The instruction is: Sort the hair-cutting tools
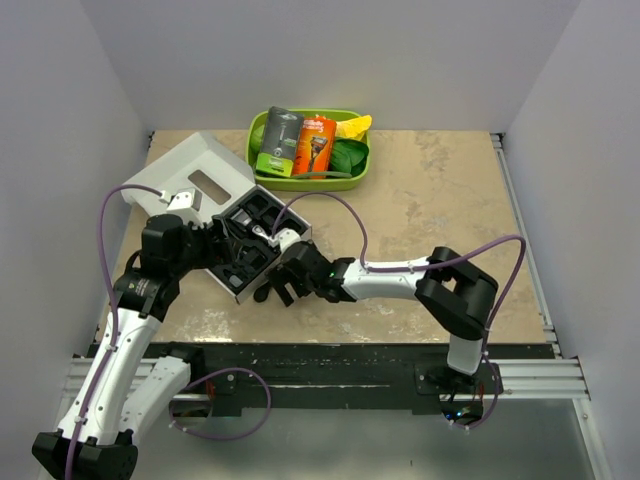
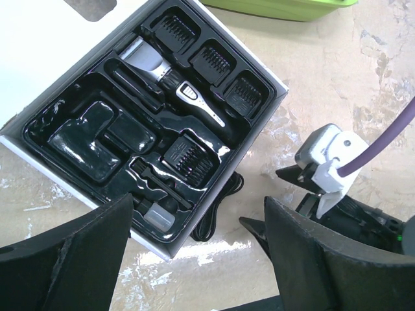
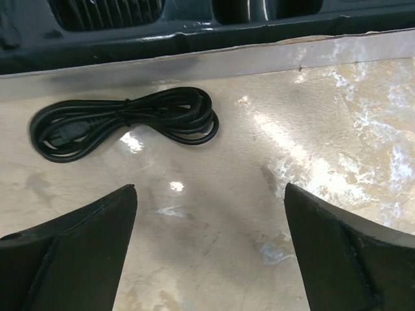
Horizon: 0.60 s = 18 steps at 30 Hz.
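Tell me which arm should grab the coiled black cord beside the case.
Right, probably: the right end effector, open, faces the cord with nothing between; the left end effector hovers over the case.

Clipper (image 2: 172, 81): in the moulded tray (image 2: 84, 146), middle slot.
Guide combs (image 2: 214, 59): in tray pockets beside the clipper.
Cord (image 3: 123, 123): coiled on the table (image 3: 259, 194), just beside the tray.
Bin (image 1: 320, 181): behind the tray, holding two razor packages (image 1: 281, 142).

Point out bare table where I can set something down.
Bare tabletop: right of the green tray, beyond the right arm. A narrower strip runs along the near edge. Crowded: beside the clipper box, where the left pincer, right pincer and a coiled cord meet.
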Tool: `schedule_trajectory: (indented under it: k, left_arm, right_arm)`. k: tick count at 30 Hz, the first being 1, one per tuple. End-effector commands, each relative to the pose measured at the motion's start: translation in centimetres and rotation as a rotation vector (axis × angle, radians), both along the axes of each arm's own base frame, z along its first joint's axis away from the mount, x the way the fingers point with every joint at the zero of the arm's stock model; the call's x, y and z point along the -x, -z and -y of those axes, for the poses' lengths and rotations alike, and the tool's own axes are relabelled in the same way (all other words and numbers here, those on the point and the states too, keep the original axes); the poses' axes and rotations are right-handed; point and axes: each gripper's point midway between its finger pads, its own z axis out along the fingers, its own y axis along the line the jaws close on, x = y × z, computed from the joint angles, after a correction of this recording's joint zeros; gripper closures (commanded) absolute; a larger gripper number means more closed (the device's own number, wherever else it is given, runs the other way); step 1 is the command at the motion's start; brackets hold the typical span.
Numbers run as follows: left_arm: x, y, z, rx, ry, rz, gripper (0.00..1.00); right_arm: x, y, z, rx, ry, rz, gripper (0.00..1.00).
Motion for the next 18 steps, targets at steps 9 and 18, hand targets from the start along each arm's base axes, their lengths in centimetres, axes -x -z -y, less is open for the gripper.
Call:
schedule_trajectory:
  k: [9,18]
  left_arm:
    - [0.3,-2.4,0.6,0.03,0.027,0.06,0.14]
    - [0.7,-2.5,0.7,0.039,0.033,0.065,0.14]
  right_arm:
    - [1.1,-3.1,-5.9,-0.209,0.199,-0.08,0.01]
    - [0.4,-1.6,-5.9,-0.203,0.342,-0.077,0.02]
